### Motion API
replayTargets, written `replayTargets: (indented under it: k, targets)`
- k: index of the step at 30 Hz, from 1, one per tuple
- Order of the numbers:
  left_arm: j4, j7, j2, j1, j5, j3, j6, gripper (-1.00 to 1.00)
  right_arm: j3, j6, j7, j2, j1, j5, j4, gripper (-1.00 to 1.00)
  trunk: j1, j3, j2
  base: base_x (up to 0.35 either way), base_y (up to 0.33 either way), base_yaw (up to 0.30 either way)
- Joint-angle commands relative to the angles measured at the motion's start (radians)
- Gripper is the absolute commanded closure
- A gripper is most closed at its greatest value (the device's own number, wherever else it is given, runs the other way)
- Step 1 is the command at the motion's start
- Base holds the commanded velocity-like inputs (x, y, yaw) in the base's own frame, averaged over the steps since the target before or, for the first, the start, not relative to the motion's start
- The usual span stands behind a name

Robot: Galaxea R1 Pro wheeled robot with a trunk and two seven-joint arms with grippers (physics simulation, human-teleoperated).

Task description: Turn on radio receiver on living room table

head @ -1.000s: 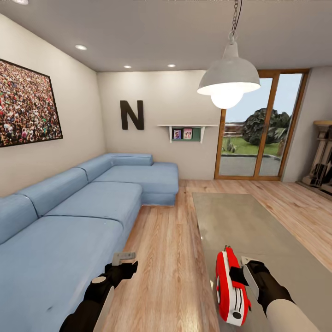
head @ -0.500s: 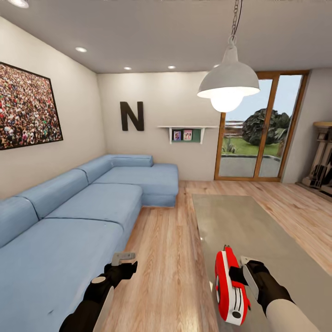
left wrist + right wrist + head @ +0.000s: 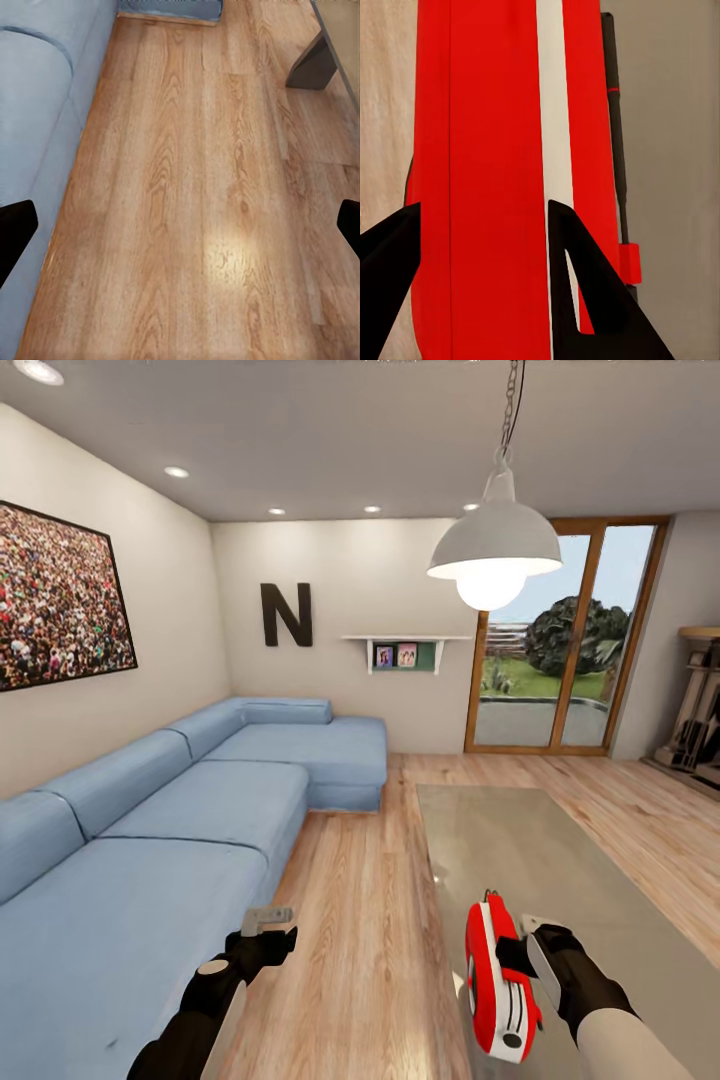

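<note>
Right pincer (image 3: 522,958) is on the radio (image 3: 500,985); we see fingers (image 3: 585,300) against its red body near the bench (image 3: 560,860) edge, grip unconfirmed. Left pincer (image 3: 268,920) gapes wide, empty, over floor. Risk: radio tips off that edge if we push. Only writing: wall "N" (image 3: 286,612).
</note>
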Motion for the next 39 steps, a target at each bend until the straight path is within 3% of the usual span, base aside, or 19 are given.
replayTargets:
  k: [1, 14, 17, 20, 25, 29, 32, 35, 39]
  targets:
    - [0.000, 0.000, 0.000, 0.000, 0.000, 0.000, 0.000, -1.00, -0.001, -0.001, 0.001, 0.000, 0.000, 0.000, -0.002, 1.00, -0.004, 0.003, 0.007, 0.000, 0.000, 0.000]
    - [0.000, 0.000, 0.000, 0.000, -0.002, 0.000, 0.000, -1.00, -0.001, -0.034, 0.003, 0.000, 0.000, 0.000, -0.015, 1.00, -0.054, 0.044, 0.098, 0.000, 0.000, 0.000]
    - [0.000, -0.001, 0.000, 0.000, -0.001, 0.000, 0.000, -1.00, -0.001, -0.034, 0.014, 0.000, 0.000, 0.000, -0.015, 1.00, -0.054, 0.044, 0.098, 0.000, 0.000, 0.000]
    - [-0.001, -0.002, 0.001, 0.000, 0.001, 0.002, -0.001, -1.00, 0.000, -0.033, 0.080, -0.001, 0.000, 0.002, -0.015, 1.00, -0.054, 0.044, 0.098, 0.000, 0.000, 0.000]
    - [-0.001, 0.001, 0.003, 0.000, 0.000, 0.004, -0.003, -1.00, 0.000, -0.033, 0.104, -0.004, 0.000, 0.003, -0.015, 1.00, -0.054, 0.044, 0.098, 0.000, 0.000, 0.000]
    - [0.002, -0.004, 0.005, 0.000, -0.001, 0.008, -0.045, -1.00, 0.001, -0.051, 0.123, -0.007, 0.000, 0.003, -0.020, 1.00, -0.054, 0.044, 0.098, 0.000, 0.000, 0.000]
    - [0.016, -0.005, 0.007, 0.000, -0.001, 0.012, -0.059, -1.00, 0.003, -0.105, 0.274, -0.036, 0.000, 0.028, -0.028, 1.00, -0.054, 0.044, 0.098, 0.000, 0.000, 0.000]
    - [0.021, -0.006, 0.009, 0.000, -0.003, 0.012, -0.061, -1.00, 0.002, -0.151, 0.456, -0.076, 0.000, 0.113, -0.029, 1.00, -0.054, 0.044, 0.098, 0.000, 0.000, 0.000]
    - [0.020, -0.010, 0.008, 0.000, 0.001, 0.010, -0.061, -1.00, 0.004, -0.178, 0.536, -0.084, 0.000, 0.134, -0.027, 1.00, -0.054, 0.044, 0.098, 0.000, 0.000, 0.000]
